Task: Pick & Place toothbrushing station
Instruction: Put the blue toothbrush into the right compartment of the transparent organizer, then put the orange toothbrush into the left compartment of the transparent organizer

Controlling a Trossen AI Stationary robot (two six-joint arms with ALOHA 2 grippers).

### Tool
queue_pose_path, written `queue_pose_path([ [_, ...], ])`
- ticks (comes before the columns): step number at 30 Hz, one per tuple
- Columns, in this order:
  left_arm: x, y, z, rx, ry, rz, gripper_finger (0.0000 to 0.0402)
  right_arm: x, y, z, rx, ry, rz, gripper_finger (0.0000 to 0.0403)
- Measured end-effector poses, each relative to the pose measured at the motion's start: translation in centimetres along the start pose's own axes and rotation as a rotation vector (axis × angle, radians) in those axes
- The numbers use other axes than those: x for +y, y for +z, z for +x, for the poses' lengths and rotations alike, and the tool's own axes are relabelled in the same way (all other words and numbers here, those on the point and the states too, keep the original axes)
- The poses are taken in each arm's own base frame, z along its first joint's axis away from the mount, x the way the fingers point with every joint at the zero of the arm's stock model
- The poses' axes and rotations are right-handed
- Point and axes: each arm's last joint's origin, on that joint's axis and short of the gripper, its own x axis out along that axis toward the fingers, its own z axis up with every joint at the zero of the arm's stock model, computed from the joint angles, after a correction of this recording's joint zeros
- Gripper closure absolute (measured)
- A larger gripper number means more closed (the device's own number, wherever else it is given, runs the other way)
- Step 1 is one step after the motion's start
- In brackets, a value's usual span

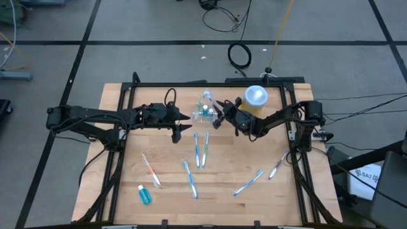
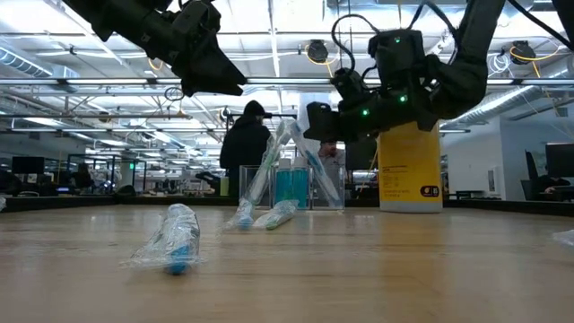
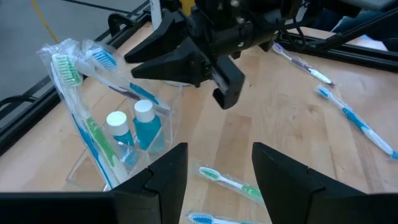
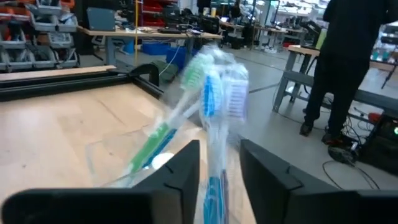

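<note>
The toothbrushing station (image 1: pixel 205 113) is a clear plastic holder standing on the table's far middle. In it are two small blue bottles (image 3: pixel 144 124) and several wrapped toothbrushes (image 3: pixel 68 68) that lean out over its rim. My right gripper (image 1: pixel 220 116) is level at the holder's right side, open, with a wrapped blue toothbrush (image 4: pixel 211 99) standing between its fingers. My left gripper (image 3: pixel 217 180) hovers open, just on the near left of the holder (image 3: pixel 87 168), with nothing between its fingers. My right gripper has its fingers (image 4: pixel 180 174) on either side of the blue toothbrush's wrapped handle (image 4: pixel 216 180), coming level from the table's right. Whether they touch it, I cannot tell. The toothbrush stands slanted in the holder.
A yellow jar with a white lid (image 1: pixel 255 98) stands just behind my right arm. Two wrapped toothbrushes (image 1: pixel 201 149) lie near the holder, and others (image 1: pixel 191 178) (image 1: pixel 248 183) lie nearer the front. A blue bottle (image 1: pixel 144 194) lies front left. A person (image 2: pixel 244 148) stands beyond the table.
</note>
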Motion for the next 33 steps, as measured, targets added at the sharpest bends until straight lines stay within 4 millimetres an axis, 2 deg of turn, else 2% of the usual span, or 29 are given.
queue_pose_path([
  [3,0.0,0.0,0.0,0.0,0.0,-0.008,0.0215,0.3,0.6,-0.4,-0.014,0.004,-0.011,0.0272],
  [10,0.0,0.0,0.0,0.0,-0.002,-0.044,0.0215,0.7,2.5,-2.0,0.002,-0.114,-0.077,0.0246],
  [21,-0.5,-0.1,0.0,0.005,-0.025,-0.119,0.0215,2.7,5.0,-5.7,-0.005,-0.005,-0.082,0.0244],
  [25,-1.6,-0.3,-0.1,0.027,-0.108,-0.102,0.0215,3.7,4.9,-8.0,0.02,0.075,-0.113,0.0239],
  [28,-2.5,-0.5,-0.2,0.048,-0.172,-0.095,0.0215,4.0,4.9,-9.5,0.017,0.123,-0.053,0.0237],
  [33,-3.9,-1.4,-0.5,0.135,-0.234,-0.124,0.0215,4.1,4.5,-11.0,0.031,0.172,-0.024,0.0238],
])
